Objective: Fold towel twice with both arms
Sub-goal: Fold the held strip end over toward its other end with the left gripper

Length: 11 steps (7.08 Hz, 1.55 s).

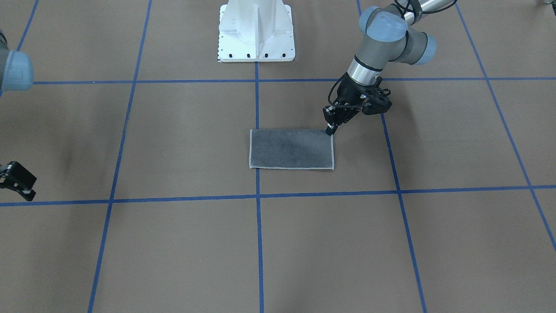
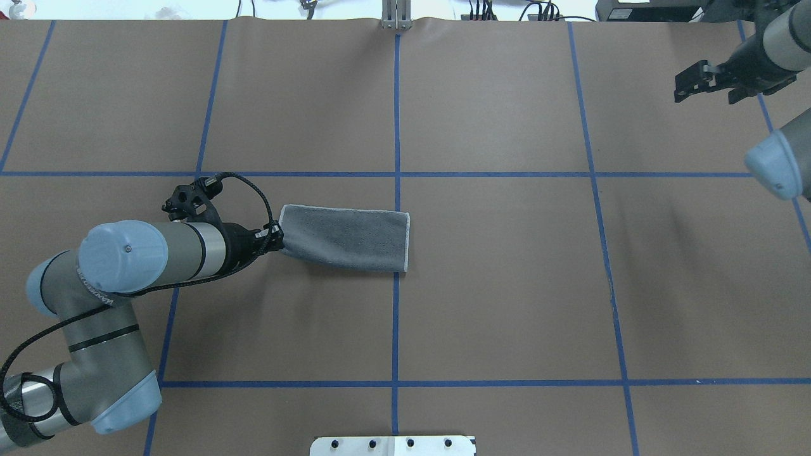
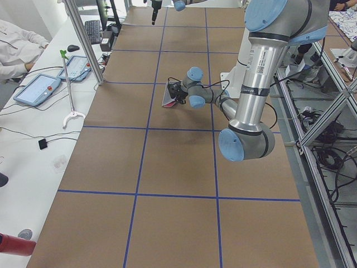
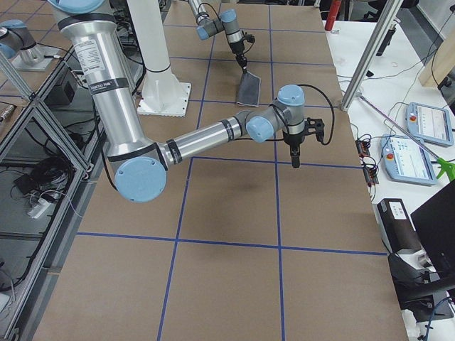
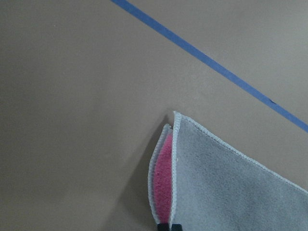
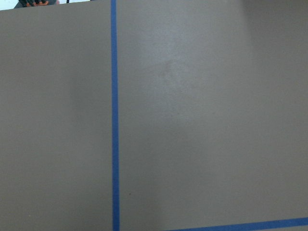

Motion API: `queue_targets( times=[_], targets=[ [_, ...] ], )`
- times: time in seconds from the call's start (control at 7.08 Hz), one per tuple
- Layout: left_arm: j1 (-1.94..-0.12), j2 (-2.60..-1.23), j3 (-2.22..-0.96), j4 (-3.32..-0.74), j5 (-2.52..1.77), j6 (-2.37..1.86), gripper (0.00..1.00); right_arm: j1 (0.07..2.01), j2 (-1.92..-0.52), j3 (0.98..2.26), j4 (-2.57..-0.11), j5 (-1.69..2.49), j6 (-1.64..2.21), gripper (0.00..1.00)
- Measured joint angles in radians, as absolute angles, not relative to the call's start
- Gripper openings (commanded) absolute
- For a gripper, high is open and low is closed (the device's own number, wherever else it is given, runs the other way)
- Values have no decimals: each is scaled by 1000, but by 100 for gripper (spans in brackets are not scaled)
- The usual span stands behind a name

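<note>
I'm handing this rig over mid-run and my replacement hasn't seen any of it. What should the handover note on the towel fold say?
Left gripper: shut on the towel at its robot-side corner on the robot's left. That end is raised a little, so the pink inner face shows in the wrist view.
Right gripper: over bare table far out on the robot's right, holding nothing. It is open.
Towel: near the table's centre, a two-layer rectangle with the dark grey face up.
Done: the first fold.
Left: the second fold, probably by carrying the held end over to the opposite short edge. The right arm is not yet at the towel.
</note>
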<state>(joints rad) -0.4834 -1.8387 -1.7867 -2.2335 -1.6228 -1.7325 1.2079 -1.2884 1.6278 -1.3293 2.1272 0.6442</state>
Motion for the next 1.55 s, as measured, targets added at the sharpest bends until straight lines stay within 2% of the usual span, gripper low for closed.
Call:
queue_targets(
  times=[0.57,1.13,1.55],
  targets=[
    [-437,-2008,-1762,-2105,-1547,-1702,0,1345,-1355,1592,-1329,2188,435,100],
    [-371,-2204,-1636,-2047,-1462,-1634,0,1377,-1388,1588,-1325,2210,391,100],
    [-366,-2257,-1583,-2048,-1458,-1601,0,1377,-1393,1588,-1323,2212,390,100]
  ],
)
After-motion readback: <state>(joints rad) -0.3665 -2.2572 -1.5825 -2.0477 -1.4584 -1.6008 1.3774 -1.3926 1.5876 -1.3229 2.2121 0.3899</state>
